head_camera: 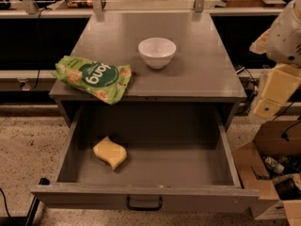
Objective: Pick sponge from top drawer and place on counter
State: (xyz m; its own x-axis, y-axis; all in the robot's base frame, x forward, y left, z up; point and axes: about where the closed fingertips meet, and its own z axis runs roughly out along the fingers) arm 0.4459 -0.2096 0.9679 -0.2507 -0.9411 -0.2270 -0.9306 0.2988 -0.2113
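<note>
The pale yellow sponge [110, 153] lies flat on the floor of the open top drawer [146, 196], in its left half, nearer the front. The drawer is pulled fully out, with a dark pull handle [144, 203] on its front panel. The grey counter [197, 65] spreads above the drawer. My gripper [275, 91] hangs at the far right edge of the view, beside the counter's right side and well away from the sponge. Its cream-yellow fingers [277, 87] point down and hold nothing that I can see.
A white bowl [157, 52] stands on the counter near its middle. A green snack bag [94, 76] lies on the counter's front left corner, hanging over the edge. An open cardboard box [275, 168] with clutter stands on the floor right of the drawer.
</note>
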